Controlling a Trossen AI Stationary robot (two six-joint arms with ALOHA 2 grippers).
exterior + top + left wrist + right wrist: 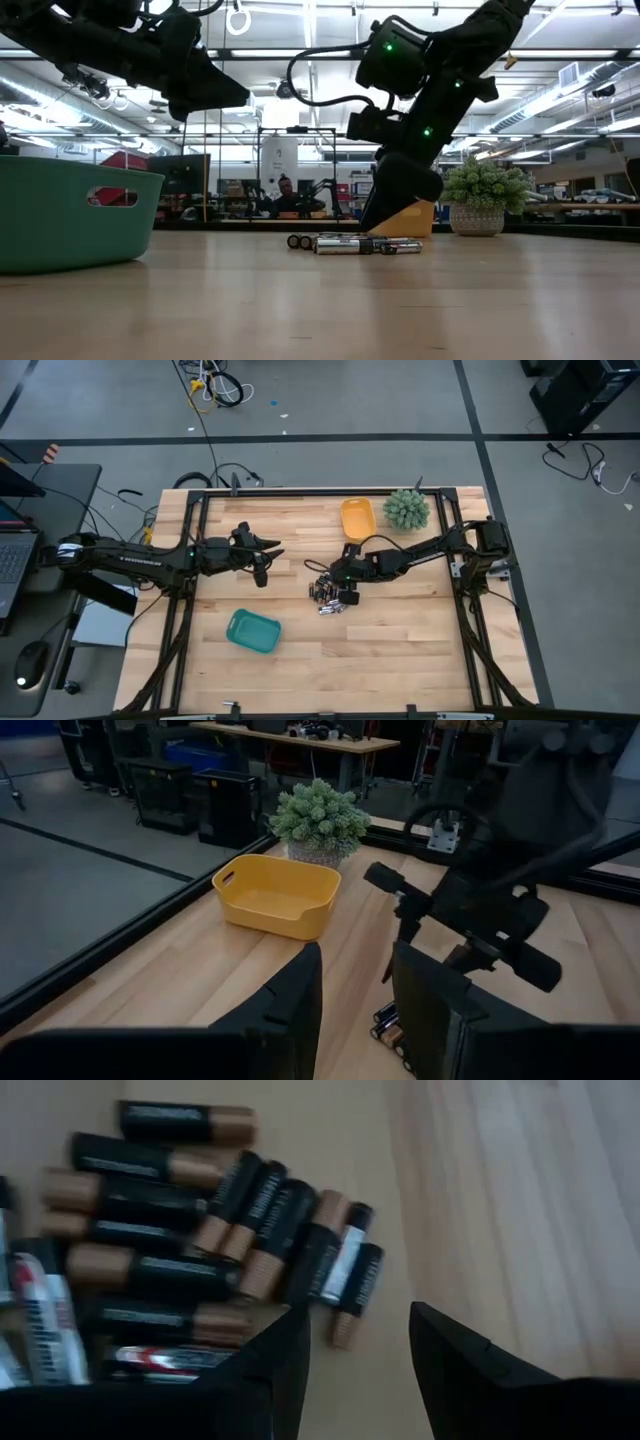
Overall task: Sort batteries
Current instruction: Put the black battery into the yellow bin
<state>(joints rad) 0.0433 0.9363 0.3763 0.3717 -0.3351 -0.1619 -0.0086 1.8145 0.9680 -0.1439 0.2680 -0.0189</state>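
On the pale wood-plank table (400,650), near its middle, the batteries (330,598) lie in a loose pile. They are small cylinders with black and copper-coloured jackets; a few are silvery with red print, seen close in the right wrist view (190,1230). From table height they show as a low row lying flat (352,243).

Right gripper (347,586) sits low over the right edge of the pile, its dark fingers (470,1370) spread apart with nothing between them.

Left gripper (261,572) hangs above bare wood left of the pile, well apart from it; fingers (290,1000) partly spread, nothing held.

Yellow plastic bin (358,518), smooth with rounded corners and a handle slot, stands at the far side, just beside a small spiky green plant (406,509). Teal plastic bin (253,631) of like shape sits near and left.
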